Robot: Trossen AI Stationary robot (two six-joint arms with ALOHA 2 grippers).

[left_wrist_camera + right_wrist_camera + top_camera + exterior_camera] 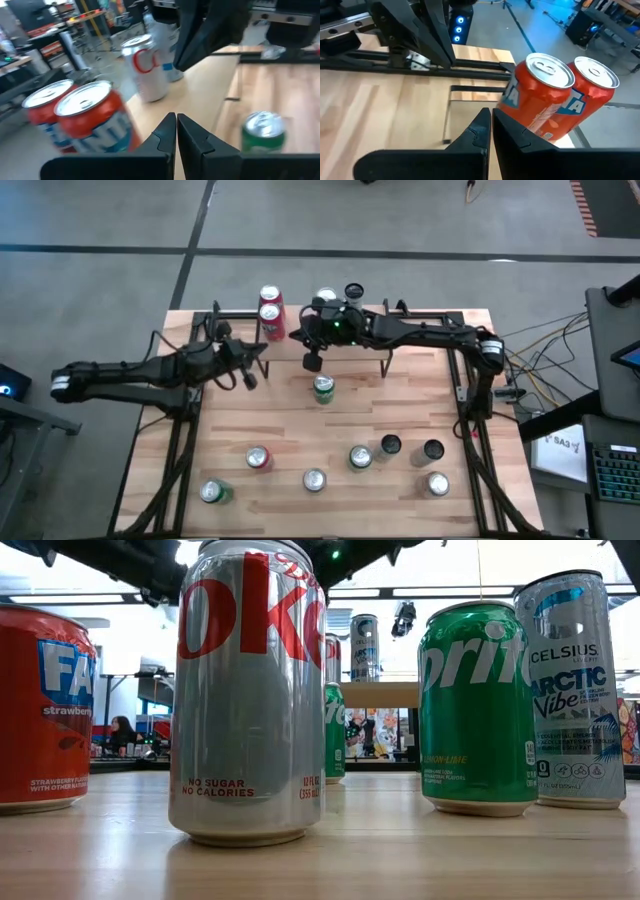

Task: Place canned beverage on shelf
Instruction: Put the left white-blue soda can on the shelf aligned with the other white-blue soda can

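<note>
- The table [400,430] carries loose cans along its near edge: a red one [258,458], silver ones [314,479], and a green one at the near left corner [213,492].
- The shelf [420,320] stands along the far edge. Two red Fanta cans [270,306] sit at its left end and a silver Coke can [327,298] just right of them, so part of the task looks done.
- The right arm reaches across the shelf. The right gripper [312,361] hangs off its front edge with its fingers pressed together, empty.
- The left gripper [248,377] hovers near the shelf's left end, also clenched on nothing.
- A green Sprite can [323,388] stands on the table just in front of the shelf, below the right gripper. It is probably the next pick.
- Only the wrist views show the fingers meeting. The low view shows labels: Diet Coke [250,690], Sprite [478,705], Celsius [575,690].
</note>
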